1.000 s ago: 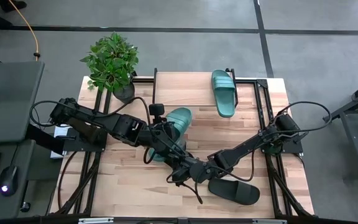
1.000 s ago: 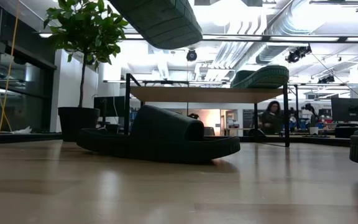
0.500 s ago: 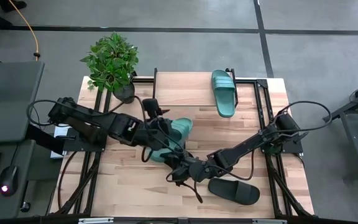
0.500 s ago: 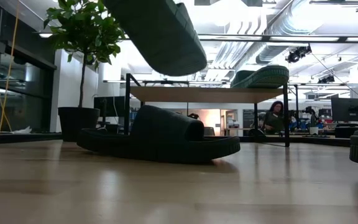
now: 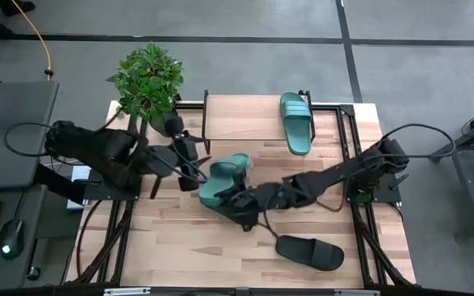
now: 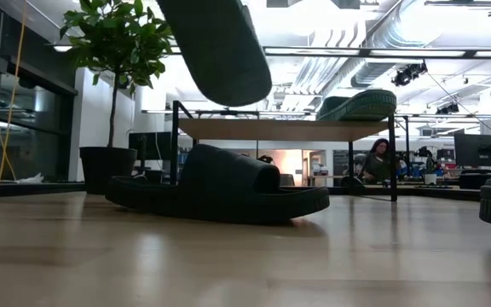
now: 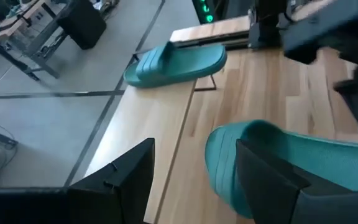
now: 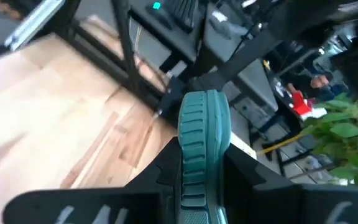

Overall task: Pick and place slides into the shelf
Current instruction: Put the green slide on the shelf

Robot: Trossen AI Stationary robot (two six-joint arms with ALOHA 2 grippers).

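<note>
Resting flat on the wooden tabletop (image 5: 171,238) nearest the front edge was a black slide (image 5: 309,252), untouched. Mid-table, the right gripper (image 5: 239,200) pinched a teal slide (image 5: 223,179) by its edge and held it up off the wood, sole turned outward. Just beside it the left gripper (image 5: 194,164) stood spread, clear of that slide. Farther back, the shelf (image 5: 245,115) carried one teal slide on its plank top (image 5: 296,121). A potted plant (image 5: 146,82) sat at the shelf's left corner; grey floor lay beyond.
</note>
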